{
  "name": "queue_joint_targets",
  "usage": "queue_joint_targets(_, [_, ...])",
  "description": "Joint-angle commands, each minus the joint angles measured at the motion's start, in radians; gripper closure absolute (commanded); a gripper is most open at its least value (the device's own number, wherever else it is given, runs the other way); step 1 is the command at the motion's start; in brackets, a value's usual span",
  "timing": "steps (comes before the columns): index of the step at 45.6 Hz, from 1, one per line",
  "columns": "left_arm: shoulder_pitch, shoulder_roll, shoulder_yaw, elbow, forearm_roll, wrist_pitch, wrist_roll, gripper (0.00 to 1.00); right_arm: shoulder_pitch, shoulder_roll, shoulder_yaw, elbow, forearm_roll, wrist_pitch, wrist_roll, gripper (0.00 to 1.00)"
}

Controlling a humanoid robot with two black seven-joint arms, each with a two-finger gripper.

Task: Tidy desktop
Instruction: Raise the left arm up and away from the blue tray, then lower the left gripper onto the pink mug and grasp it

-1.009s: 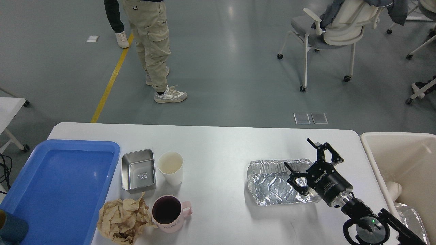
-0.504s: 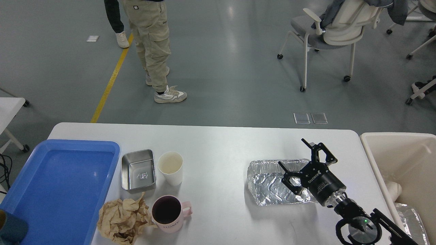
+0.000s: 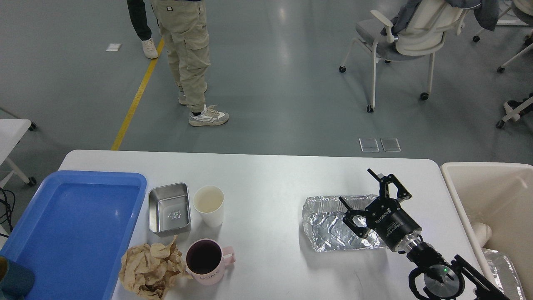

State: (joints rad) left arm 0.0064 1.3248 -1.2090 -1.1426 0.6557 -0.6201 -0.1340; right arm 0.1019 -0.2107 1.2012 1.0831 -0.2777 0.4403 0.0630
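right gripper fingers spread over foil tray | desktop | left arm unseen

White desktop, blue tray, pink mug, silver foil pan.

**Desktop layout**

On the desktop: tray at far left edge; metal box just right of it, paper cup beside the box. Nearer me, crumpled paper w/ mug touching its right side. Foil pan sits right of centre, my right gripper over its right end. Bin off the right edge.
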Motion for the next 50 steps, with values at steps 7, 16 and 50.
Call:
queue_joint_targets(7, [-0.267,-0.156,0.012,0.026,0.637,-0.213,-0.027,0.03,0.016,0.031,-0.002,0.008,-0.001,-0.009,-0.002,0.00])
queue_joint_targets(16, [-0.492,-0.165,0.166,-0.037,0.772,-0.294,-0.036,0.03,0.035,0.030,-0.014,0.011,-0.006,-0.011,-0.002,0.00])
queue_joint_targets(50, [-1.069,-0.570,0.927,-0.042,0.930,-0.340,-0.016,0.03,0.082,0.039,-0.066,0.008,-0.015,-0.020,-0.002,0.00])
